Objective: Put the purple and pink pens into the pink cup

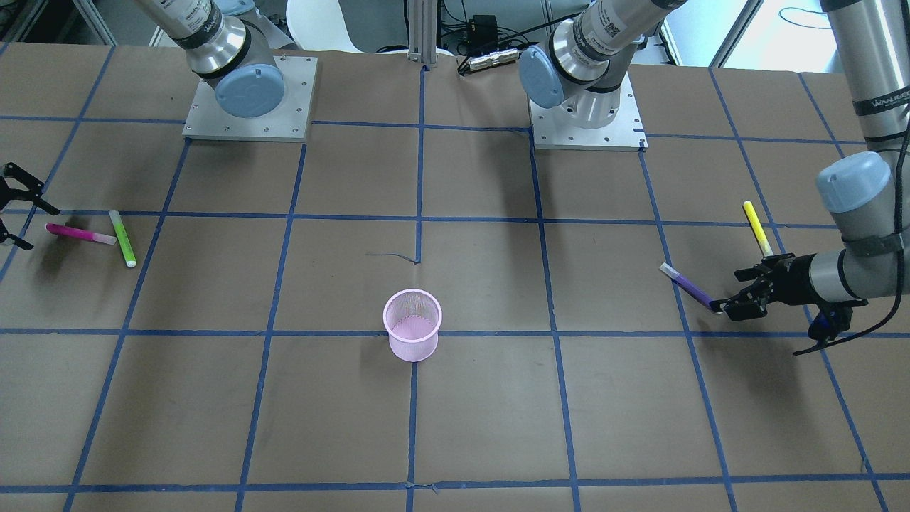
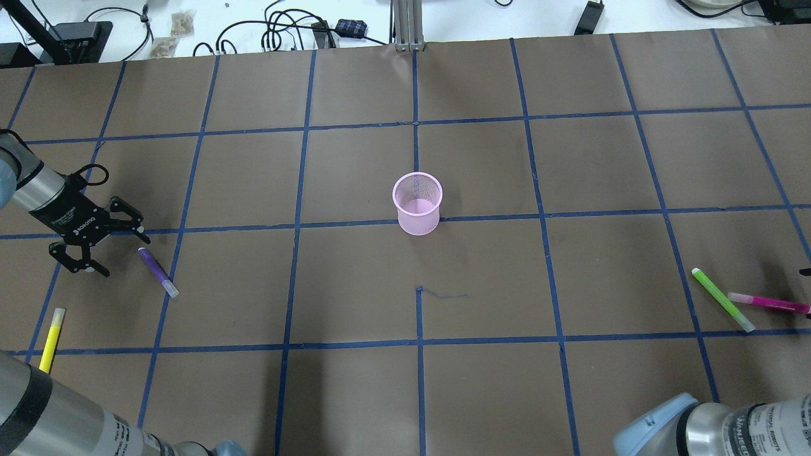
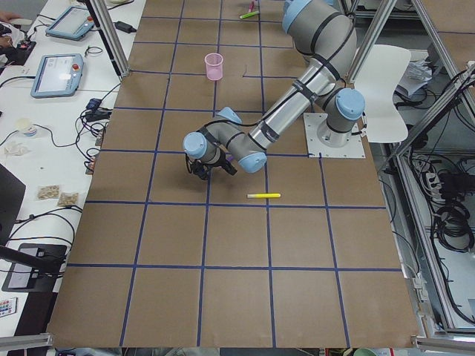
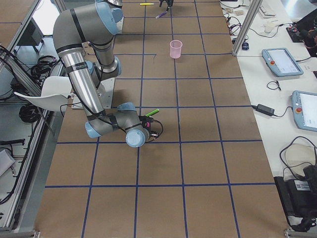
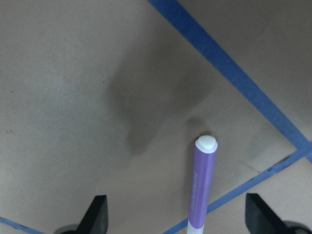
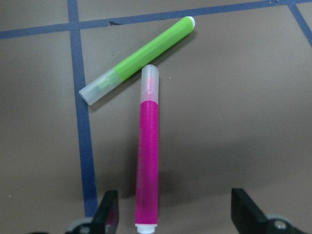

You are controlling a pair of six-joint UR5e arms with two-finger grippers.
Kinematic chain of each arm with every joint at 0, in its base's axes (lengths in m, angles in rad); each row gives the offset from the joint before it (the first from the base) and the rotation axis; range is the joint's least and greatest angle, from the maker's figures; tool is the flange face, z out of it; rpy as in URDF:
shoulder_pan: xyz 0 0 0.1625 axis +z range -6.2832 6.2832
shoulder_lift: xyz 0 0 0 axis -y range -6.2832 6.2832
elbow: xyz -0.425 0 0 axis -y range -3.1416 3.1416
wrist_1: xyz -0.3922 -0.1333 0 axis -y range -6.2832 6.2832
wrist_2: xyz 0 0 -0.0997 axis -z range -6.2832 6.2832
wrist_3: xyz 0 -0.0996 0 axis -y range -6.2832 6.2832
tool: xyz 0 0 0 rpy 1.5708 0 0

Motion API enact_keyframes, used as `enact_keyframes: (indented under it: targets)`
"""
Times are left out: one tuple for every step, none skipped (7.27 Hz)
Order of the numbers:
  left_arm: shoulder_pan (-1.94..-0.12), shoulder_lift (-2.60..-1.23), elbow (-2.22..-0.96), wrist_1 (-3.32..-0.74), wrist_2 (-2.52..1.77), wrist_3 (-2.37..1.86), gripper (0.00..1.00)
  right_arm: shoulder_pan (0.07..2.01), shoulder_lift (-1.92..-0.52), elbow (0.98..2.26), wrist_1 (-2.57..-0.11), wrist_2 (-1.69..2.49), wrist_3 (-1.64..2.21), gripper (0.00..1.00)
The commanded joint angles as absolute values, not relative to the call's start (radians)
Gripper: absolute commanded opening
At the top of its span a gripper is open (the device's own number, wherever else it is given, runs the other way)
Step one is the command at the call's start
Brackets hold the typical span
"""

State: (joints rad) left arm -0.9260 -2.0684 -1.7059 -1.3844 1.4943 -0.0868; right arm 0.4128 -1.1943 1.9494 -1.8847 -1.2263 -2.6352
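Cut off: right gripper lies half out of the front view at its edge, and only a dark sliver of it shows in the overhead view. The right wrist camera shows just its two finger ends.
Cut off: slim purple pen with a white cap runs off the bottom of the left wrist view, so its capped end cannot be seen there.
Hard to tell: the clear cap of the magenta-pink pen ends right against the lime-green pen. Contact or a hair's gap, cannot say.
Count, pens: four, one each of purple, pink, green and a yellow pen.
Count, cups: one pink wire-mesh cup, upright near the middle of the brown paper-covered table with a blue tape grid, well apart from every pen.
Left gripper: jaws apart, low at the table. The purple pen lies flat with its near end between the fingers, unclamped.
Right gripper: jaws spread wide. The pink pen lies flat between them, nearer one finger, not gripped.
Yellow pen: flat on the table, near the left gripper.
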Motion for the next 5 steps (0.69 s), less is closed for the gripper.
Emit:
enact_keyframes:
  targets:
    - [-0.931,-2.088,-1.712,-1.332,1.465,-0.103,1.00,0.413,-1.181,1.954,-1.884,-1.236,-2.646,0.70]
    - [-0.931,-2.094,-1.713,-1.328,1.465,-0.100,1.00,0.413,-1.171,1.954,-1.884,-1.238,-2.642,0.69]
    - [-0.931,-2.095,-1.715,-1.328,1.465,-0.098,1.00,0.413,-1.166,1.953,-1.884,-1.239,-2.642,0.48]
    - [-0.931,-2.097,-1.717,-1.330,1.460,-0.098,0.97,0.413,-1.166,1.953,-1.884,-1.250,-2.640,0.12]
    - [-0.931,-2.097,-1.717,-1.328,1.460,-0.097,0.90,0.413,-1.167,1.953,-1.884,-1.267,-2.637,0.00]
